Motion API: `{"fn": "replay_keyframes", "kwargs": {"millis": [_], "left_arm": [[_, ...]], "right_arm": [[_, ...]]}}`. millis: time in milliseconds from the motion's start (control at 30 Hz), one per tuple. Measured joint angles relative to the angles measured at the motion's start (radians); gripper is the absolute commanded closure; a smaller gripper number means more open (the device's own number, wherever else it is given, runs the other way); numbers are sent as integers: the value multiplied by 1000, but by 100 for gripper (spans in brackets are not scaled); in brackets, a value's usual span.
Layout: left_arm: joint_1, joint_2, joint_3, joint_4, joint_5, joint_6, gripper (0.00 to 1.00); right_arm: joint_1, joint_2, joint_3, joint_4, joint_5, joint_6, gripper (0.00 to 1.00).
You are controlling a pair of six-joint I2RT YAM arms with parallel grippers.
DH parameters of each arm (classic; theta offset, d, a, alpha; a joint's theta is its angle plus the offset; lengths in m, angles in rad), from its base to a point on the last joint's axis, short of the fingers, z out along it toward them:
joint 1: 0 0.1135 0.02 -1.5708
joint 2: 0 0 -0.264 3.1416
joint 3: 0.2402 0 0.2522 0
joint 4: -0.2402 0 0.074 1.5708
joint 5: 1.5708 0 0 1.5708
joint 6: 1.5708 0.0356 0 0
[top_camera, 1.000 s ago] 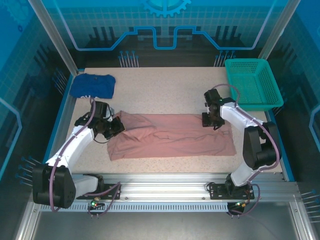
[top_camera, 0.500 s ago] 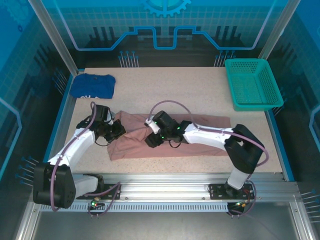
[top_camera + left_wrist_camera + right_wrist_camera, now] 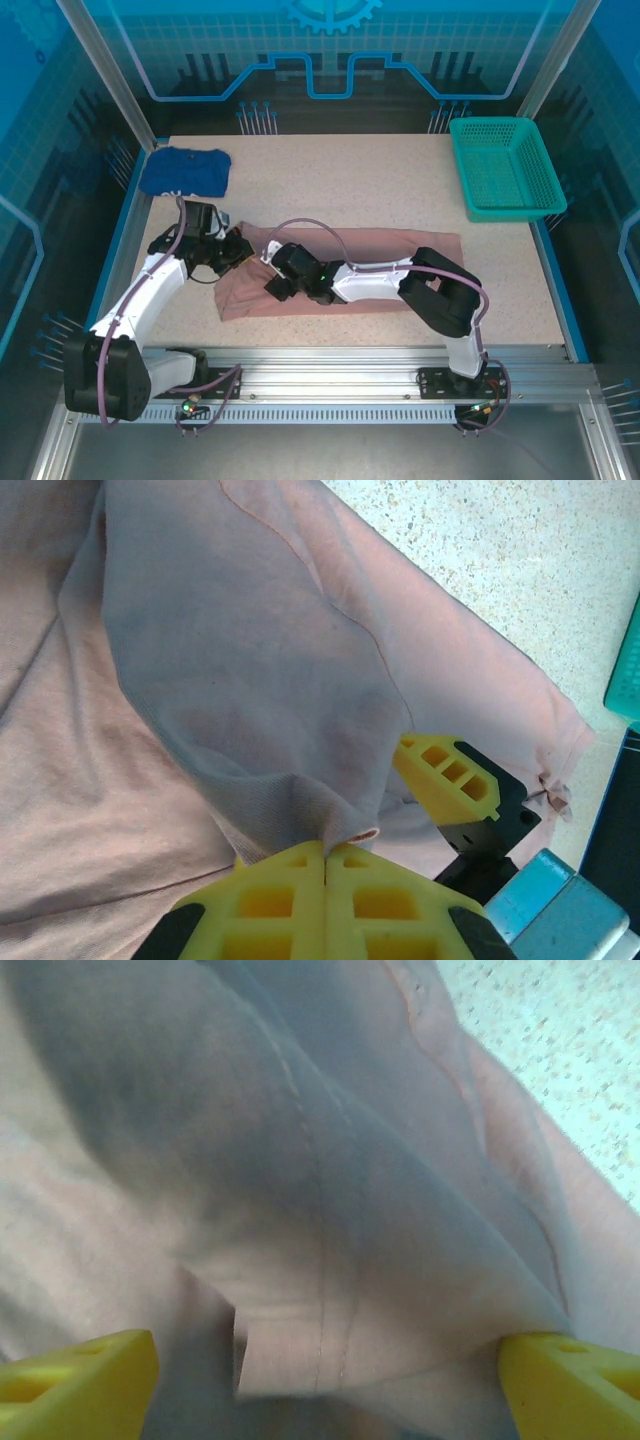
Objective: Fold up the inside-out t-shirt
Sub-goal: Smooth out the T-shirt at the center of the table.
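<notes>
Pink t-shirt (image 3: 385,247), left gripper (image 3: 240,251) and right gripper (image 3: 272,287) on it

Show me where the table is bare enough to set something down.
Free: the back strip of table between the blue garment and the green basket, behind the t-shirt; also the near right corner beside the t-shirt, in front of the basket. Crowded: the t-shirt's left end, where the left fingers and right fingers meet.
</notes>
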Motion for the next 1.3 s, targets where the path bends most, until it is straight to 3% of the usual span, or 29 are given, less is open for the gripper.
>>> {"fn": "replay_keyframes", "kwargs": {"millis": [400,667,933,1300], "left_arm": [[0,0,6,-3,3,-4,100],[0,0,12,-3,3,-3,100],[0,6,12,-3,3,-3,100],[0,13,-28,1,1,1,100]], "right_arm": [[61,101,58,74,338,-63,7],[66,110,80,44,488,-19,18],[67,49,10,-3,495,13,29],[70,-64,-85,-2,358,-14,53]]}}
